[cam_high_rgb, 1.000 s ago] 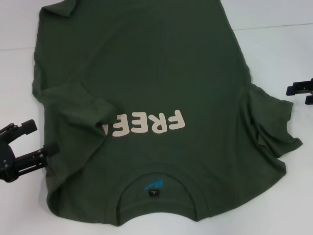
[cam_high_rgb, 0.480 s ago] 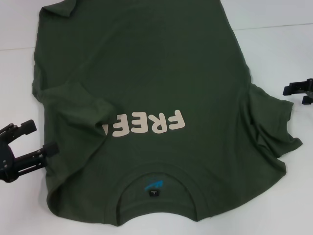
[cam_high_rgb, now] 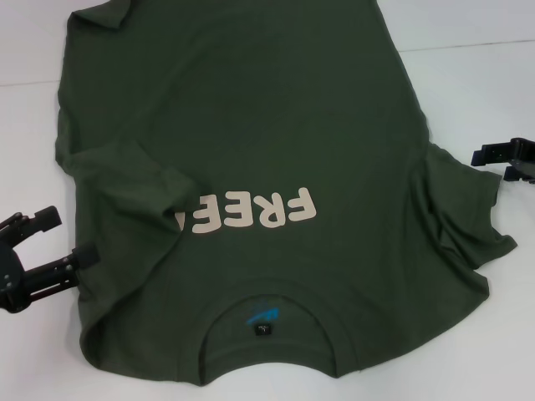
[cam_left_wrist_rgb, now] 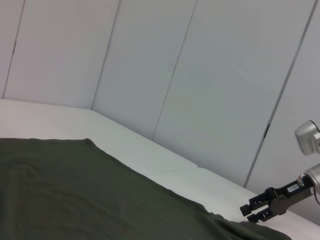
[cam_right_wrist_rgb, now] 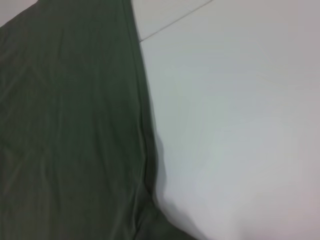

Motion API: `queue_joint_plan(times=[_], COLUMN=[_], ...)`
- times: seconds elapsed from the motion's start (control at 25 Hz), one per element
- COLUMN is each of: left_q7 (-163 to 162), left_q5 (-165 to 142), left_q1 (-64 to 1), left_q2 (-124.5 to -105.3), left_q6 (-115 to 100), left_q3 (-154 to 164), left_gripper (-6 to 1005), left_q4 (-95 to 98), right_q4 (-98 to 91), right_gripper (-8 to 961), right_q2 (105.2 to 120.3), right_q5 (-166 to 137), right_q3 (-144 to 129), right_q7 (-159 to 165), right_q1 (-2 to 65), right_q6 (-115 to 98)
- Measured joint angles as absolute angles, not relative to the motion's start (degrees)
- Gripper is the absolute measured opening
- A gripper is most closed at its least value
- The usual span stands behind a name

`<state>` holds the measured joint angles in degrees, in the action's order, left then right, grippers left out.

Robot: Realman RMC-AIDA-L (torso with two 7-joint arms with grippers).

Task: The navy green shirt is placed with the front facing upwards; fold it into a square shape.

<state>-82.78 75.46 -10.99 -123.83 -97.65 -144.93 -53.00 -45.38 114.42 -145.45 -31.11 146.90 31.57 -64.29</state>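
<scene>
Head view overhead; both wrist views low, close; all share shirt.

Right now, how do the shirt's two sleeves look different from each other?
The left sleeve of the navy green shirt is folded inward onto the chest, covering the end of the cream "FREE" print. The right sleeve sticks out sideways onto the white table, rumpled and covering nothing. The left tool waits near the left one, the right tool near the right one. Both are short and dark green.
</scene>
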Motion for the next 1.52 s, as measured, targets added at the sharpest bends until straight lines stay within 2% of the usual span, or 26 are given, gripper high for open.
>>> queue_joint_plan(times=[0.8, 1.52], left_q7=[-82.88, -82.88], left_q5=[75.43, 75.52], left_q1=[-11.06, -11.16], left_q2=[-123.89, -123.92], left_q6=[-97.64, -97.65], left_q3=[-144.93, -144.93], left_gripper=[945, 941], left_q4=[-53.00, -53.00], right_q4=[-45.19, -43.36], right_gripper=[733, 731], right_q2=[115.08, 114.93], right_q5=[-145.37, -145.35], right_q3=[-31.11, -31.21], right_q7=[146.68, 146.60], right_q1=[32.05, 32.75], right_q6=[-63.15, -63.84])
